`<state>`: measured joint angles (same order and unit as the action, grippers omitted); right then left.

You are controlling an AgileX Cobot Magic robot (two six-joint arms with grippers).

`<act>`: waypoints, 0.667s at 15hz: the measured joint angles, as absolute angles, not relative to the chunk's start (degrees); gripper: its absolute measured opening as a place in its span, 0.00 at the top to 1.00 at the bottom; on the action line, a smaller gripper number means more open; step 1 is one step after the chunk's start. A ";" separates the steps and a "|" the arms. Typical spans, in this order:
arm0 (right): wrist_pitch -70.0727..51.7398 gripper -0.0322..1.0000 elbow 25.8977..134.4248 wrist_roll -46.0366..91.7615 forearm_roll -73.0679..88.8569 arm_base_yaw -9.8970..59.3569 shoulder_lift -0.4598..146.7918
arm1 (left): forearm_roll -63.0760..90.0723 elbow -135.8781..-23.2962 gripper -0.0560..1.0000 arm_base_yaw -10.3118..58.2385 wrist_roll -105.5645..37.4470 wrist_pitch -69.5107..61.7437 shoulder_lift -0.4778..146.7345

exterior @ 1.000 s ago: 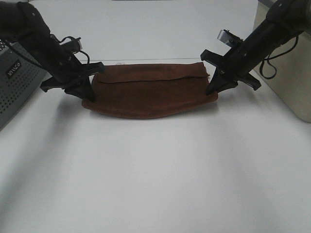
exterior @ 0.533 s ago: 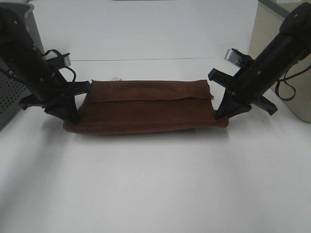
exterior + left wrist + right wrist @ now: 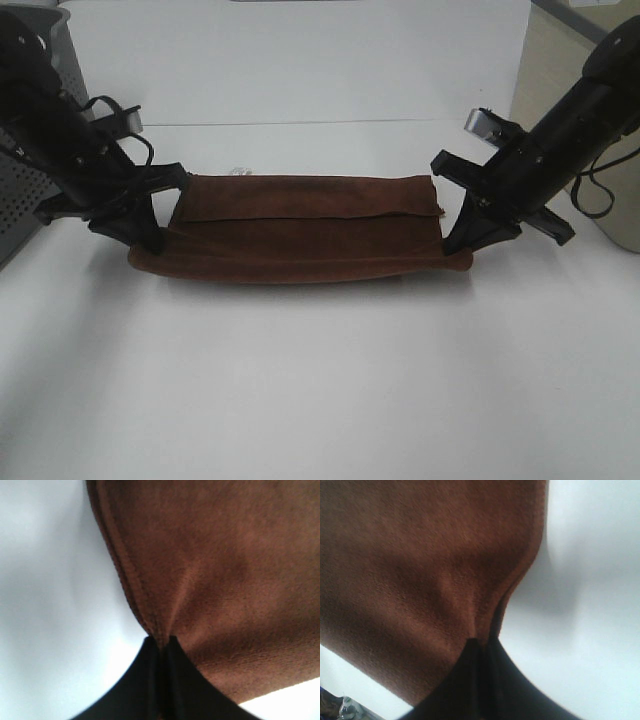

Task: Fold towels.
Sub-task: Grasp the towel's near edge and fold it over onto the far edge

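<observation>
towel (image 3: 305, 228) sits folded lengthwise across the middle of the white table (image 3: 320, 390). its near edge is now pulled wider and further forward than a second ago, when it bowed slack between the arms. left gripper (image 3: 150, 243) and right gripper (image 3: 458, 250) each stay pinched tight on one end corner of that edge. the cloth looks taut enough for the next fold.

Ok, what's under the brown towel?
Only the white table shows around the towel; its folded layers hide whatever lies beneath. The left claw and right claw pinch its ends.
</observation>
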<state>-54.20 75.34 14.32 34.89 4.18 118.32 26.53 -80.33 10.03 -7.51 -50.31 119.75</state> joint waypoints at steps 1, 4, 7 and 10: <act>-54.09 0.97 77.64 14.44 34.89 4.18 118.32 | 26.47 -82.96 0.94 10.03 -6.59 -50.88 119.92; -55.46 0.97 87.49 14.61 35.01 4.18 120.21 | 26.47 -93.79 0.94 10.03 -2.52 -53.74 123.93; -58.33 0.97 98.49 13.75 35.07 4.18 126.80 | 25.90 -103.93 0.94 9.97 1.78 -54.03 129.37; -58.27 0.97 104.39 11.75 33.46 4.18 131.49 | 24.29 -108.00 0.94 9.97 3.95 -51.74 132.53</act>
<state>-58.27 104.39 11.75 33.46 4.18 131.49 24.29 -108.00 9.97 3.95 -51.74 132.53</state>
